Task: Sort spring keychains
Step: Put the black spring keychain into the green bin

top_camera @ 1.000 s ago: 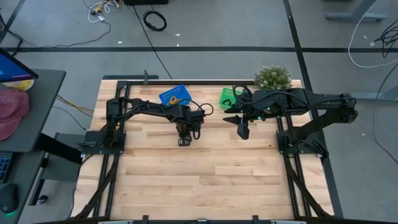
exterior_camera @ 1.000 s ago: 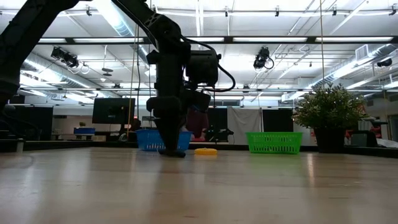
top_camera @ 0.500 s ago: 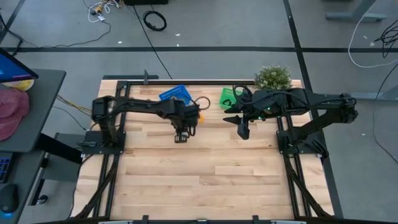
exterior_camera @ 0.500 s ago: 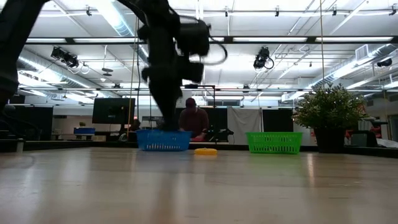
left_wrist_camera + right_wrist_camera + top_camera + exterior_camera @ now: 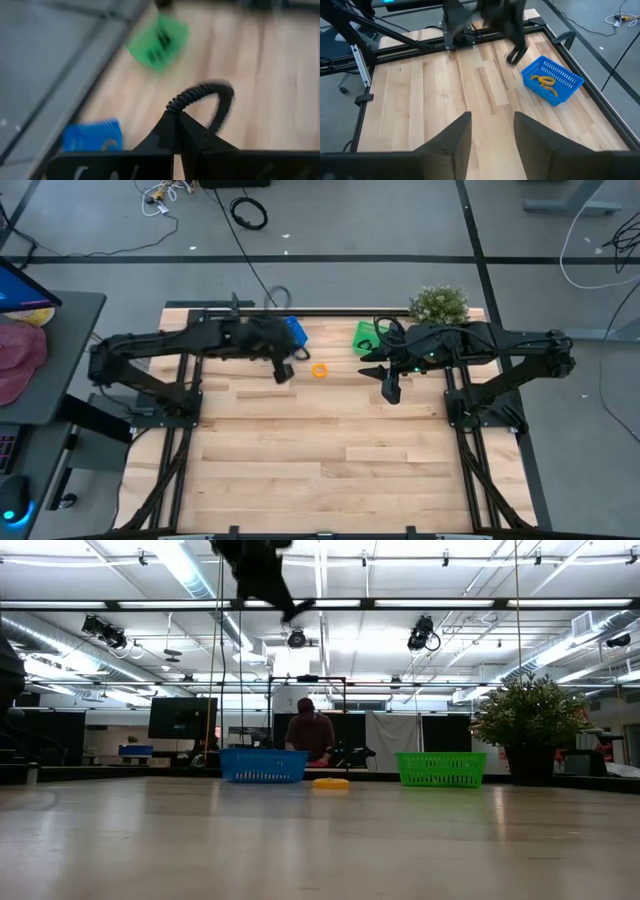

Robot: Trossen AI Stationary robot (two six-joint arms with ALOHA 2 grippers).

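Black keychain [image 5: 202, 102] pinched in the closed left gripper [image 5: 175, 122], high above the table.

Only the coil's end sits between the tips, so I think a quick swing could shake it loose outside the blue basket [image 5: 296, 330]. It is a dark springy loop. An orange keychain [image 5: 319, 370] lies near. The right gripper [image 5: 491, 131] waits, fingers partly open.

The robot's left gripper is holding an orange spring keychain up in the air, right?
Not quite. The left wrist view shows the left gripper shut on a black spring keychain, not an orange one. It is indeed up in the air. An orange spring keychain lies on the table in the high view.
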